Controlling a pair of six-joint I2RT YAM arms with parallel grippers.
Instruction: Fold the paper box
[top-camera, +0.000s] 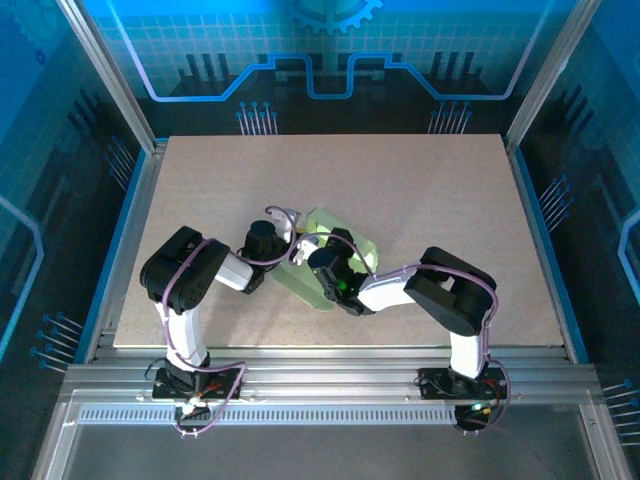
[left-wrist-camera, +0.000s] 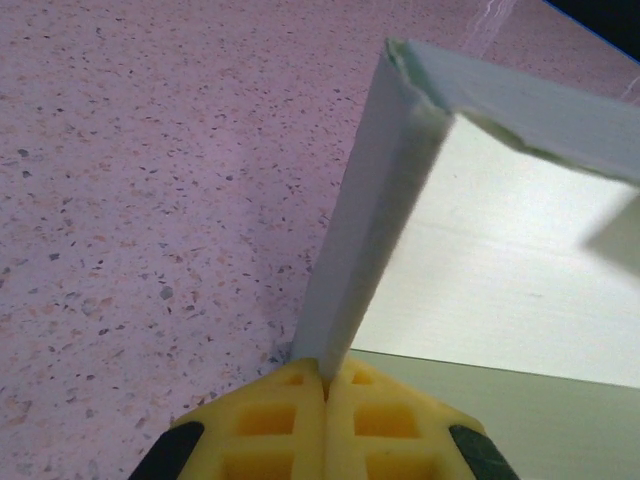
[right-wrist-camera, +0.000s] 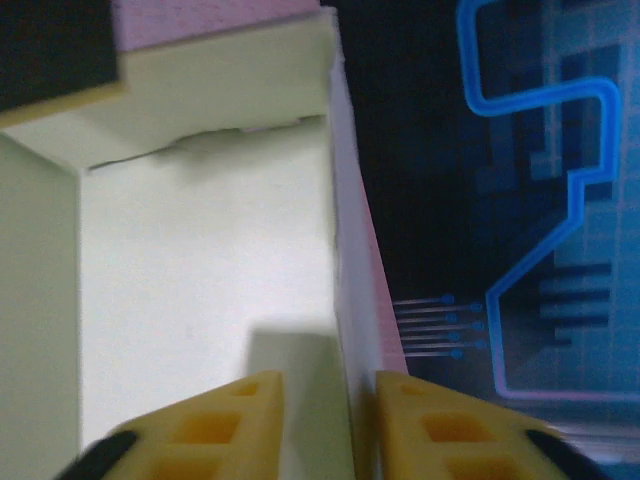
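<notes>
one paper box (left-wrist-camera: 500, 270) on speckled table (left-wrist-camera: 150, 150), left end effector (left-wrist-camera: 325, 385) pinching wall

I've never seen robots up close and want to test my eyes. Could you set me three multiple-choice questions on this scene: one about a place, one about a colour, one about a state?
1. Where does the paper box lie?
A) middle of the table
B) far left corner
C) on the metal rail

2. What colour are the left gripper's fingers?
A) red
B) yellow
C) white

3. What is the left gripper doing?
A) gaping over bare table
B) holding a pen
C) shut on the paper box

Answers:
1 A: the top view shows it mid-table between the arms.
2 B: the left wrist view shows yellow fingers.
3 C: the fingers meet on a raised panel's edge.
</notes>
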